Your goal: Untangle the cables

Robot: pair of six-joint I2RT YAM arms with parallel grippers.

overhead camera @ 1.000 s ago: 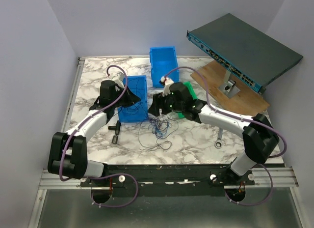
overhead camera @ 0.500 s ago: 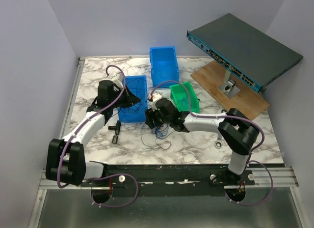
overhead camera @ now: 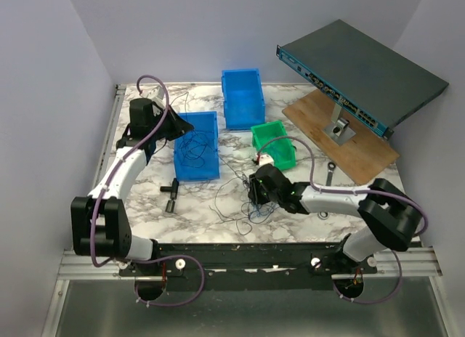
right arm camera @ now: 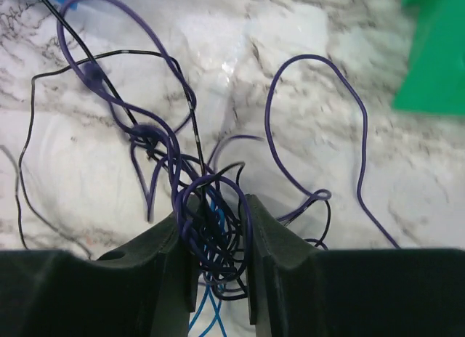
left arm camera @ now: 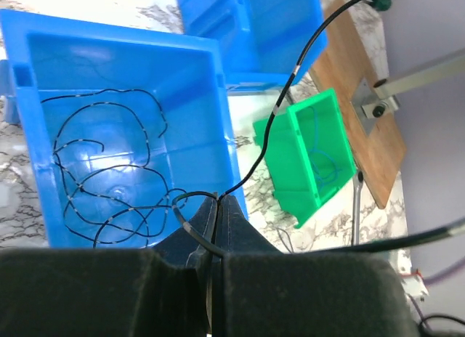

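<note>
A tangle of purple, black and blue cables [overhead camera: 243, 206] lies on the marble table near the front middle. My right gripper [overhead camera: 254, 193] sits over it, its jaws closing on the knotted bundle [right arm camera: 214, 228], with purple loops [right arm camera: 320, 126] spreading out on the table beyond. My left gripper [overhead camera: 178, 124] is at the far left, above the left rim of a blue bin [overhead camera: 182, 159]. It is shut on a thin black cable [left arm camera: 280, 108] that runs up and away from the jaws. Another black cable [left arm camera: 109, 184] lies coiled inside that blue bin [left arm camera: 109, 68].
A second blue bin [overhead camera: 242, 97] stands at the back, a green bin [overhead camera: 265, 137] right of centre. A network switch [overhead camera: 360, 75] is propped over a wooden board [overhead camera: 363, 152] at the back right. A wrench [overhead camera: 328, 176] and a black part [overhead camera: 172, 194] lie on the table.
My right gripper has moved toward the near edge, coming down onto the tangle. My left gripper has pulled back and to the left, drawing the black cable out.
</note>
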